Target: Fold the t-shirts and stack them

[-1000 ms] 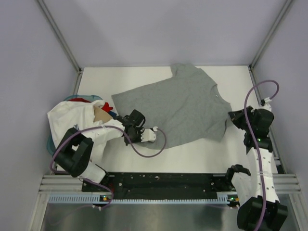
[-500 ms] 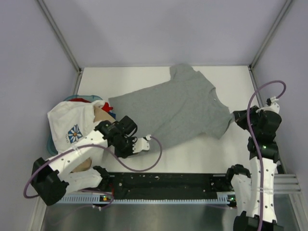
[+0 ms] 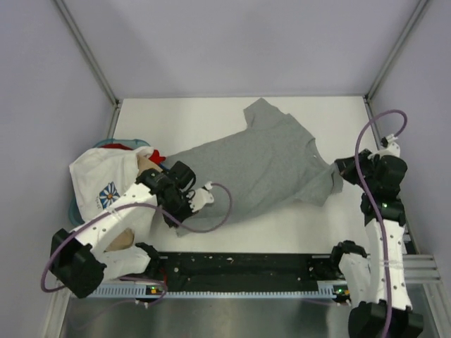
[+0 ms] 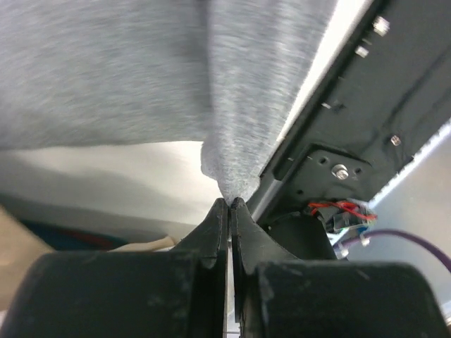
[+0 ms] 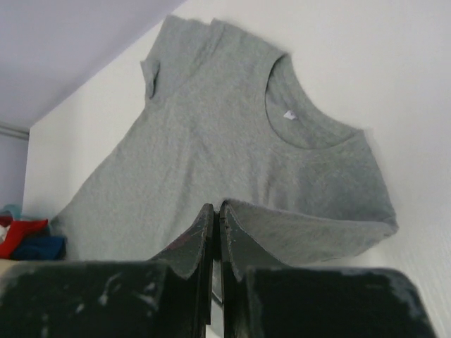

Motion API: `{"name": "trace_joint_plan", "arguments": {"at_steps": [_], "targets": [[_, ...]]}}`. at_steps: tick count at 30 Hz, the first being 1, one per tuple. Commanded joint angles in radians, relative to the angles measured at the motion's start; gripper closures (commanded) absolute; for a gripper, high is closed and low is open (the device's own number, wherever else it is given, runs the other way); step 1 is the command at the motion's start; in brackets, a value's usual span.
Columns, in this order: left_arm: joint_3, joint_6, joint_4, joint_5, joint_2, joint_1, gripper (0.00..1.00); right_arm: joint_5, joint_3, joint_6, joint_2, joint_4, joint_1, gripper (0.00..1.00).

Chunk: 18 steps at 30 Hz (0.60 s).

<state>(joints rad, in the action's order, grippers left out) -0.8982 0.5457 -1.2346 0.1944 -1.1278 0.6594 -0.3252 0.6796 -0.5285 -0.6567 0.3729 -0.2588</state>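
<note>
Left gripper (image 4: pixel 229 203) has its two fingers pressed together on a corner of the grey t-shirt (image 3: pixel 261 165); in the left wrist view the cloth rises from the fingertips in a narrow pinched fold and widens toward the top of the frame. From above, this gripper sits at the lower left edge of the shirt, left of the frame's centre.

Right gripper (image 5: pixel 215 208) is likewise clamped on the grey t-shirt, at the sleeve end on the right of the overhead frame. Its wrist view shows the grey edge caught between the closed fingers, with the sleeve curling off to the right.

Between the two grips the shirt stretches across the middle of the white table (image 3: pixel 176 116), running from lower left to right. Its other sleeve points toward the top centre. The round collar faces right, and a small white label (image 5: pixel 287 115) shows inside it.

At the left edge of the overhead frame lies a heap of other shirts. A white t-shirt (image 3: pixel 95 176) with a blue-white flower print (image 3: pixel 108 195) lies on top. A tan t-shirt (image 3: pixel 146 167) and a red t-shirt (image 3: pixel 156 155) show at its right side, near the grey hem. A purple cable (image 3: pixel 224 204) loops beside the left gripper.
</note>
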Motion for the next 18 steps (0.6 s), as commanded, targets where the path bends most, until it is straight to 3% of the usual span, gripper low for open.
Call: {"name": "trace_joint_plan", "arguments": {"at_steps": [1,7,18], "targets": [[-0.065,-0.056,0.109,-0.070,-0.098,-0.185,1.00,0.007,0.000,0.025,-0.202,-0.241,0.152,1.00],[-0.013,-0.062,0.171,-0.055,-0.147,-0.219,1.00,0.043,0.112,0.085,-0.498,-0.337,0.214,1.00],[0.051,-0.101,0.264,-0.133,-0.202,-0.230,1.00,0.092,0.233,0.157,-0.642,-0.420,0.214,1.00]]}}
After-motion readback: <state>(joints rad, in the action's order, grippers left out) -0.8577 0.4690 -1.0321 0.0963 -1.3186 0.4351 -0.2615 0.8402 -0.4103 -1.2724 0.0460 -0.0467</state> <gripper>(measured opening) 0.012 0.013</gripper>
